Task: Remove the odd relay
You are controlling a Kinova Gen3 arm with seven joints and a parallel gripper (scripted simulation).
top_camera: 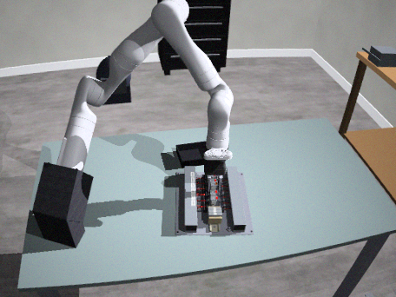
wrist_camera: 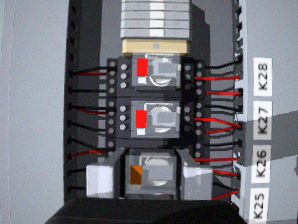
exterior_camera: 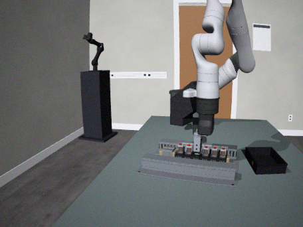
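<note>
My jaws are clamped on the orange-button relay (wrist_camera: 150,172), one gray finger (wrist_camera: 100,180) pressed to each side, with the gripper (exterior_camera: 197,141) reaching straight down into the relay panel (exterior_camera: 189,166). That relay sits in the row at the K26 label (wrist_camera: 260,162), beside two red-button relays (wrist_camera: 152,117). The black parts tray (exterior_camera: 266,160) lies on the table (exterior_camera: 133,199) near the panel's end.

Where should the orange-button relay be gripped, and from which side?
Grip the orange-button relay by its two wire-terminal sides, coming straight down from above. Red-button relays crowd its other faces in the row, so only those sides are free. The tool is already shut on it that way.
</note>
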